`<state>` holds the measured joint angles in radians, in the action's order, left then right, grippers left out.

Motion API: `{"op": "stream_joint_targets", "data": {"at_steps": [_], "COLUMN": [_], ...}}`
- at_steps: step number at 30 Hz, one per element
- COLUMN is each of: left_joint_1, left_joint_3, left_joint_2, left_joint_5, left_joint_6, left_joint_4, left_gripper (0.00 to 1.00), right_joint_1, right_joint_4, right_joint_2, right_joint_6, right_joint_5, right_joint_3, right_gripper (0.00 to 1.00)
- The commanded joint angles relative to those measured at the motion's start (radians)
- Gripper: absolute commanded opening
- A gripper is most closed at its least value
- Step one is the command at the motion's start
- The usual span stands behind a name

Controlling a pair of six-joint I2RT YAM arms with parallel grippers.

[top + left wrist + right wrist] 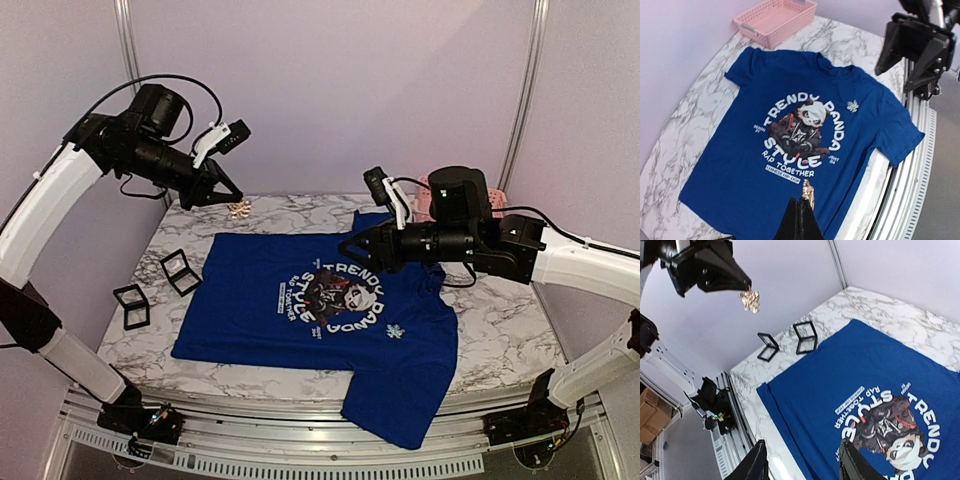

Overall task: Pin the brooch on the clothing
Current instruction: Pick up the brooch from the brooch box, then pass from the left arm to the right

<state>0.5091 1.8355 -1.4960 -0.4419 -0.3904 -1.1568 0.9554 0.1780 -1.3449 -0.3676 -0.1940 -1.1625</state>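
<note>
T-shirt [250, 310] flat on marble table [500, 330], 1 sleeve over near edge. 2 black boxes [131, 305] open at left, contents unclear. Right gripper [352, 246] released above chest print. Left gripper [228, 198] raised, clenched on gold brooch [238, 207]. Pink basket [785, 30] far right.

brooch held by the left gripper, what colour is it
The brooch is gold, seen most clearly in the right wrist view.

One T-shirt [250, 320], one gold brooch [238, 208], two black frames [181, 271], one pink basket [775, 20].
</note>
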Motion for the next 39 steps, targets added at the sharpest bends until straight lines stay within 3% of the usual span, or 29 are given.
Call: {"op": "stream_joint_targets", "data": {"at_steps": [1, 5, 9, 12, 17, 24, 33, 39], "left_joint_1": [0.142, 0.280, 0.339, 0.335, 0.348, 0.403, 0.414, 0.417], "left_joint_3": [0.049, 0.008, -0.007, 0.054, 0.166, 0.146, 0.115, 0.096], "left_joint_2": [0.018, 0.005, -0.041, -0.107, -0.182, -0.174, -0.149, -0.144], "left_joint_5": [-0.061, -0.082, -0.145, -0.175, -0.106, -0.069, -0.060, -0.044], "left_joint_6": [0.089, 0.183, 0.227, 0.235, 0.193, 0.119, 0.107, 0.109], "left_joint_4": [0.044, 0.245, 0.390, 0.354, 0.263, 0.214, 0.220, 0.234], "left_gripper": [0.00, 0.00, 0.00, 0.00, 0.00, 0.00, 0.00, 0.00], "right_joint_1": [-0.044, -0.091, -0.166, -0.194, -0.198, -0.197, -0.198, -0.197], "right_joint_4": [-0.224, -0.308, -0.342, -0.380, -0.513, -0.449, -0.457, -0.453], "right_joint_2": [0.032, 0.065, 0.119, 0.156, 0.148, 0.033, -0.051, -0.068], "right_joint_6": [0.122, 0.165, 0.174, 0.180, 0.171, 0.151, 0.145, 0.139], "right_joint_5": [-0.142, -0.295, -0.480, -0.528, -0.544, -0.527, -0.647, -0.696], "right_joint_3": [0.025, 0.078, 0.131, 0.181, 0.226, 0.121, 0.062, 0.052], "right_gripper": [0.50, 0.57, 0.66, 0.70, 0.72, 0.61, 0.14, 0.10]}}
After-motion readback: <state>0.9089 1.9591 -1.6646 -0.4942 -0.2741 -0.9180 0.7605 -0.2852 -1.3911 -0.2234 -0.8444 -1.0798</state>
